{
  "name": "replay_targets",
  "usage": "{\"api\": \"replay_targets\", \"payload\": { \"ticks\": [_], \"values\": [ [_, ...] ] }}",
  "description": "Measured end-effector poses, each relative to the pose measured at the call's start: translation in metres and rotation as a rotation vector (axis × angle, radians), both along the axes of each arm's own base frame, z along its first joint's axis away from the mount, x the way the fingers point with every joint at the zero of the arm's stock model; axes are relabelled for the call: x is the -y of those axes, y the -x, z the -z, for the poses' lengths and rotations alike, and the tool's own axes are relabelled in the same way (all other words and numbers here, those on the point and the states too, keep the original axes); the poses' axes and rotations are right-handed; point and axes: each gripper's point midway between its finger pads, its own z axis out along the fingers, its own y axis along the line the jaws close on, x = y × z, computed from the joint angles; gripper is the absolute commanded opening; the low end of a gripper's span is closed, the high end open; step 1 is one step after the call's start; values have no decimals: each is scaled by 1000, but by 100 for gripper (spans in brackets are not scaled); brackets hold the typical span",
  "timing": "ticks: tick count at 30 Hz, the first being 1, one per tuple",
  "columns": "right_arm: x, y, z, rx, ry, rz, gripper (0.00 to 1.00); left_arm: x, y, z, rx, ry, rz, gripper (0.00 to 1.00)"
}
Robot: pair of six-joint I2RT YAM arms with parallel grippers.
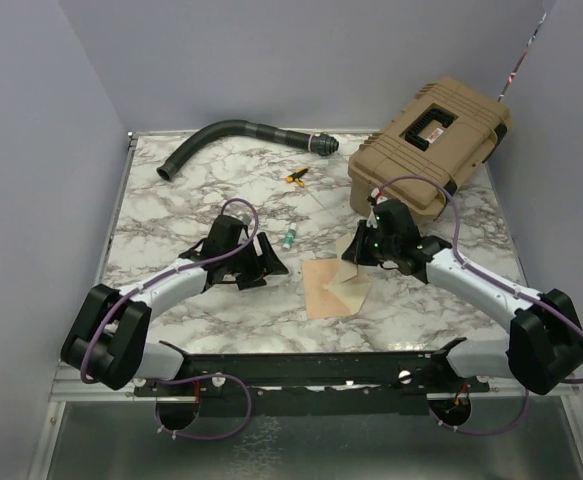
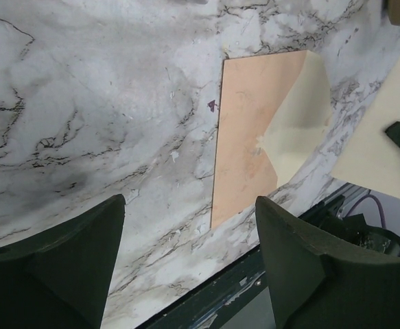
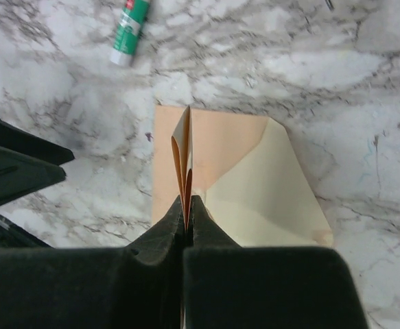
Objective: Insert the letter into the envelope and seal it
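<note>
Peach envelope (image 2: 244, 137) — cream flap open

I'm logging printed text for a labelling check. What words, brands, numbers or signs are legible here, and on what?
No text can be read in any view.
The glue stick: green and white label, print too blurred.
The tan case: red and white tag in its lid, too small.
The envelope: no writing; a tiny purple mark beside its edge, no readable sign.
The letter: blank where it shows.
</note>
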Motion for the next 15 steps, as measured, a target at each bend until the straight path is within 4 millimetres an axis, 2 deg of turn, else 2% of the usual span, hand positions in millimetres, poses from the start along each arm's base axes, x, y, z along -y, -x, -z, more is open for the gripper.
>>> {"api": "replay_targets", "payload": {
  "ticks": [2,7,15],
  "values": [
    [5,8,9,-17,12,2,1,1,2,3,-13,2,10,76],
    [22,31,48,-105,64,11,1,7,2,8,-43,13,30,73],
    [33,32,72,-124,79,29,0,25,2,7,-45,42,71,72]
  ]
}}
